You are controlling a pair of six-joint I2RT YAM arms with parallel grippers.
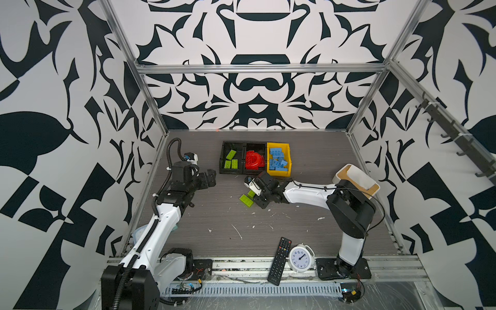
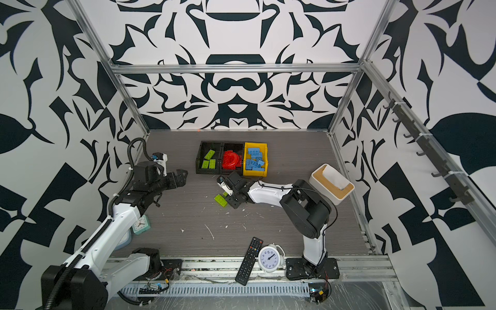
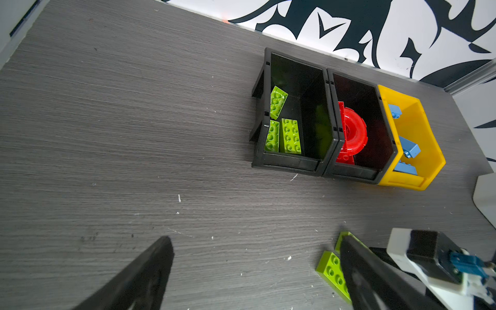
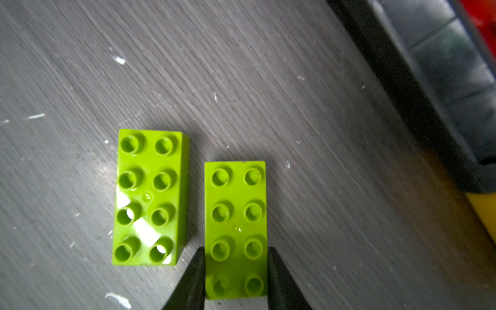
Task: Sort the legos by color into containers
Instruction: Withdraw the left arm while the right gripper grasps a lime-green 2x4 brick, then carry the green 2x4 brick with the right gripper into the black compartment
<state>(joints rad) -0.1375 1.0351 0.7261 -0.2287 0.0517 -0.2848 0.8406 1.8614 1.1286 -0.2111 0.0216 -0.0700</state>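
Grey table: my right hand clamps one green lego across its width, for lifting; my left hand hangs open, empty.

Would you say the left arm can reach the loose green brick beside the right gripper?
Probably yes: left gripper is open, table between is bare, but the right gripper holding the neighbouring brick crowds the loose green brick.

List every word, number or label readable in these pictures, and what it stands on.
No text is readable.
Round white alarm clock: dial numerals too small.
Long black remote control: button marks too small.
Small teal plastic clock: dial blurred.
Lime green studded plastic bricks: studs show no lettering.
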